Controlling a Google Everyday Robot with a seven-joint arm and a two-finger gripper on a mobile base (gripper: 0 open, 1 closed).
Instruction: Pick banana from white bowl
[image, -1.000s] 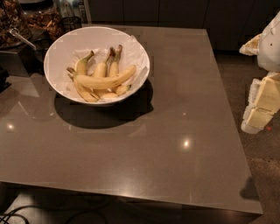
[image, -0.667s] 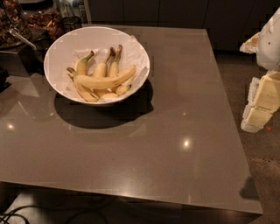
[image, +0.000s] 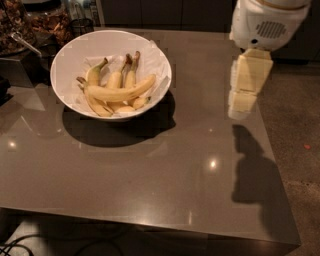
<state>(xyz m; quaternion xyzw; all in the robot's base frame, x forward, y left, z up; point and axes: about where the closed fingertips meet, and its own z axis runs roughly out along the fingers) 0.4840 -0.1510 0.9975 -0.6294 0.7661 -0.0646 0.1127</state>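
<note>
1. We judge this to be the approach step. Our gripper hangs over the right side of the table, well apart from the white bowl. We cannot tell whether it is open or closed.
2. The banana lies in the white bowl, across the top of the shorter bananas.
3. Its long axis runs left to right in view, with the stem left and the tip right and slightly higher.
4. Next we likely need to reach left and descend over its middle, gripping across its width.

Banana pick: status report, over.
End effector over the table, right side, away from the white bowl. Banana on top inside, untouched. Path open.
</note>
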